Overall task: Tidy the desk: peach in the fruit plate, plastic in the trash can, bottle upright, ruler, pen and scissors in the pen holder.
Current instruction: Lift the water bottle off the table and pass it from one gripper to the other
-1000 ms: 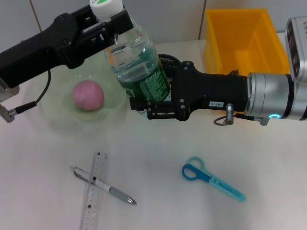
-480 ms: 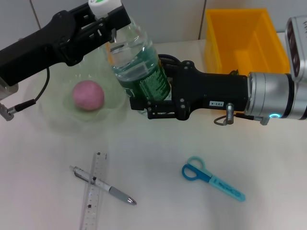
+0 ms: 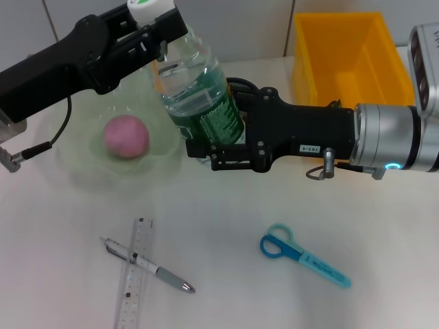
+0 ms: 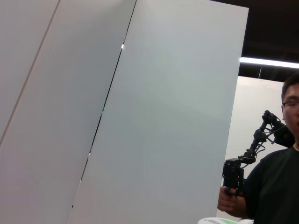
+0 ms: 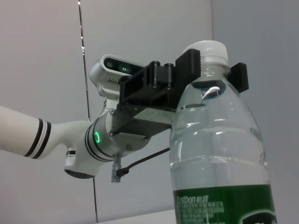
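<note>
Peach in plate: done. Bottle upright by the plate, left gripper clamped at its cap, right gripper gripping its body. Ruler, pen, scissors lie on desk, not yet put away.

Looks like a robotics lab or test room, not anybody's real office. The white tabletop sits against plain grey wall panels, with a yellow bin at its far right corner. In the left wrist view a man in glasses stands nearby gripping a black handheld rig under a ceiling strip light.
</note>
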`<state>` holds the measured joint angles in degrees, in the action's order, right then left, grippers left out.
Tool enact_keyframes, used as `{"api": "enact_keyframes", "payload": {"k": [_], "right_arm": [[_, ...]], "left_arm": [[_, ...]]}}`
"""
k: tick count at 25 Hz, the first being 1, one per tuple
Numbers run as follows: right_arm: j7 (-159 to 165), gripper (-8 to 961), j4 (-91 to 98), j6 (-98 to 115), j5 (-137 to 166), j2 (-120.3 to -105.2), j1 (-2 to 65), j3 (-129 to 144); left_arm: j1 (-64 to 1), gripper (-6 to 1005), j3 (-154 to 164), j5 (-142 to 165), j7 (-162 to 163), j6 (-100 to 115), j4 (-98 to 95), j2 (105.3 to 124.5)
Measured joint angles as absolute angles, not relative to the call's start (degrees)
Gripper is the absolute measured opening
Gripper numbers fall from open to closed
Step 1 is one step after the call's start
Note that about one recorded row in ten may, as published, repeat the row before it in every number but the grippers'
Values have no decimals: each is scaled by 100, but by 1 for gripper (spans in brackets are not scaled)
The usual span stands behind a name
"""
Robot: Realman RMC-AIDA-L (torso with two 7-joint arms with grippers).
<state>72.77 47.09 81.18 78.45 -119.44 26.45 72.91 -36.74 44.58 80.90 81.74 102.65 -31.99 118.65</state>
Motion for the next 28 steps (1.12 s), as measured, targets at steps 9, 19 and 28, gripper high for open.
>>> {"api": "enact_keyframes", "payload": {"k": [9, 19, 28], "right_arm": [[7276, 768, 4658, 8122, 7837, -11942, 2679, 7269], [7276, 768, 4452, 8118, 7847, -11926, 2848, 7292], [7268, 768, 4446, 8079, 7845, -11926, 2848, 7283]], "left_arm": [[-3674, 453, 4482, 8041, 8142, 10261, -3199, 11865], [-3674, 453, 4483, 8038, 8121, 10261, -3199, 11865], [-3679, 454, 4482, 8031, 8112, 10264, -3200, 11865]]}}
